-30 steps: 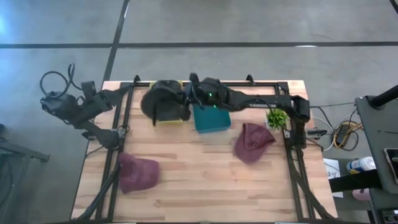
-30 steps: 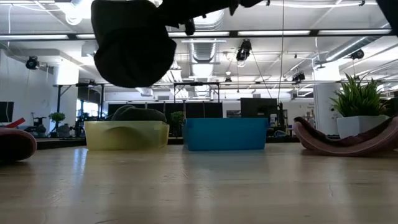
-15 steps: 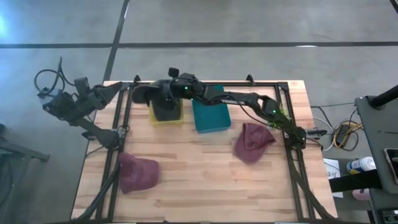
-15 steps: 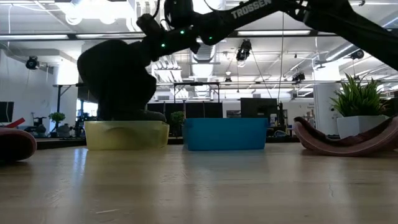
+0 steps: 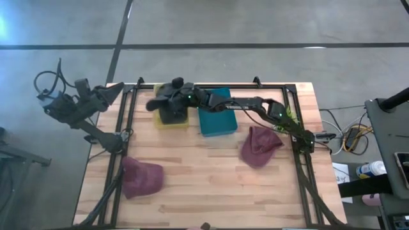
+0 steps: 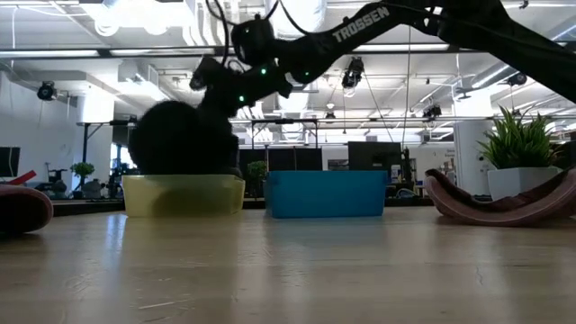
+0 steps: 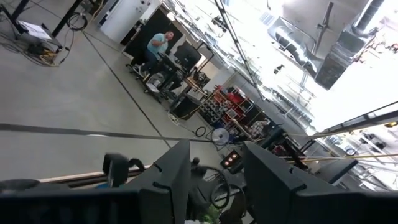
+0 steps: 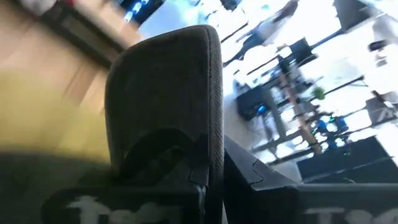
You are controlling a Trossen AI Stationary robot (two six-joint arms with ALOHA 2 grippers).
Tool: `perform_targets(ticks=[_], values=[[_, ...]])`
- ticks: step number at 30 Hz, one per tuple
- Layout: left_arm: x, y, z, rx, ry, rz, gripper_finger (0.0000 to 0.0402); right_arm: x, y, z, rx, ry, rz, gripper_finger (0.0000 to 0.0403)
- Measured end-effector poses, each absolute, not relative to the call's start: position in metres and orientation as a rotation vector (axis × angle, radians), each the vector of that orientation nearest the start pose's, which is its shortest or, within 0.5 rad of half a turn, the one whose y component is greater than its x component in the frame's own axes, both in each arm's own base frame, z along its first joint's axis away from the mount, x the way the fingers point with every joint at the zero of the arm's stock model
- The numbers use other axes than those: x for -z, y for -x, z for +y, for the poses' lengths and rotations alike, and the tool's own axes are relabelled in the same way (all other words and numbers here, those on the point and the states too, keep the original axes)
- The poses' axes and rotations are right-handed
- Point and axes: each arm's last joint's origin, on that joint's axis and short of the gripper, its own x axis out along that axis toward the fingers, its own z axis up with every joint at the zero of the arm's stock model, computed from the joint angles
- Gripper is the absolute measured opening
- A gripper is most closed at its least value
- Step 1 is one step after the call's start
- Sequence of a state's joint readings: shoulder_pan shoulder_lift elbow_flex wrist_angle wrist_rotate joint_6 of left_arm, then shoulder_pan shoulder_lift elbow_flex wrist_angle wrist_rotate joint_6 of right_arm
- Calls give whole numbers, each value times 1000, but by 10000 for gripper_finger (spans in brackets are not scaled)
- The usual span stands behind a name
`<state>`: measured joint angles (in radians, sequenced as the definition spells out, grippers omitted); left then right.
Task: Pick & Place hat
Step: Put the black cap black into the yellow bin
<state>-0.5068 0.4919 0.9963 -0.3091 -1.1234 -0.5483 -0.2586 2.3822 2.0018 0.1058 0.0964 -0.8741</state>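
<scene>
R arm is stretched across the far side of the table, its right gripper (image 5: 171, 101) pinching a dark grey knitted hat (image 6: 180, 139) by the brim; in the R wrist view the ribbed fabric (image 8: 168, 93) sits clamped btwn the fingers. Hat hangs just under the gripper, bottom already dipping into the translucent yellow plastic bin (image 6: 183, 195) directly below. Looks like other dark fabric is already in that bin, can't tell for sure.

Progress, judged: pick done, carry done, placing about half way. Left for this hat: lower a bit more, let go, pull arm out.

Beside the gripper, toward the arm's base, a teal rectangular plastic bin (image 5: 217, 119); contents not visible. Two maroon soft hats lie on the wooden table (image 5: 204, 185), so prob more picks to come: one (image 5: 259, 145) nearer the R arm's base by a small potted green plant (image 5: 284, 120), the other (image 5: 140, 177) well apart from the gripper, at the near L side.

Left gripper (image 7: 214, 177) parked off the table's far L corner, fingers spread, holding nothing.
</scene>
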Motion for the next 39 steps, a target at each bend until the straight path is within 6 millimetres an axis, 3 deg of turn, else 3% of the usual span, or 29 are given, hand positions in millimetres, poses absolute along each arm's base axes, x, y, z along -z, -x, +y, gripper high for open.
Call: perform_targets(ticks=[6, 23, 32, 39], values=[[-414, -58, -2, -589, 677, -306, 138, -212, -527, -124, 194, 939, 514, 36], [-413, -58, -2, -612, 695, -315, 138, -177, -493, -99, 33, 928, 737, 197], [-407, -65, -6, -616, 707, -305, 138, -177, -495, -71, 3, 919, 734, 212], [-387, -76, -11, -625, 754, -282, 138, -189, -486, -69, 12, 835, 795, 212]])
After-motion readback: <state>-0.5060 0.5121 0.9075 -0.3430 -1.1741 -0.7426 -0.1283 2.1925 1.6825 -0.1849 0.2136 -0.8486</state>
